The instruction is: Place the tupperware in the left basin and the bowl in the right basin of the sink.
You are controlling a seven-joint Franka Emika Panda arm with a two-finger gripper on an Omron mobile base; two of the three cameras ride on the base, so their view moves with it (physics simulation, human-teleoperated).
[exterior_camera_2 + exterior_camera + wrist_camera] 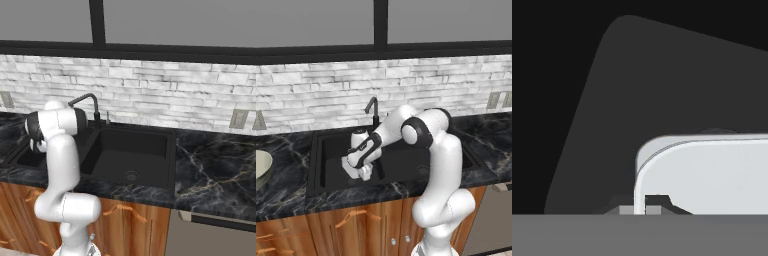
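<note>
The claw (pixel 362 167) is clamped on the rim of the tupperware (pixel 707 175), low inside the left basin (pixel 331 150). Treat the container as light, rigid and slick: you should keep hold at the thin rim wall.

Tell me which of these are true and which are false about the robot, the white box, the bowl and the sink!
1. The gripper is shut on the tupperware. True: in the hand view its rim sits between the finger tips.
2. The tupperware is over the right basin. False: it is down in the left basin.
3. The bowl is already in the sink. False: it sits on the black counter, left of the sink.
4. The right basin has nothing in it. True: just its round drain shows.
5. The faucet is white. False: it is black.
</note>
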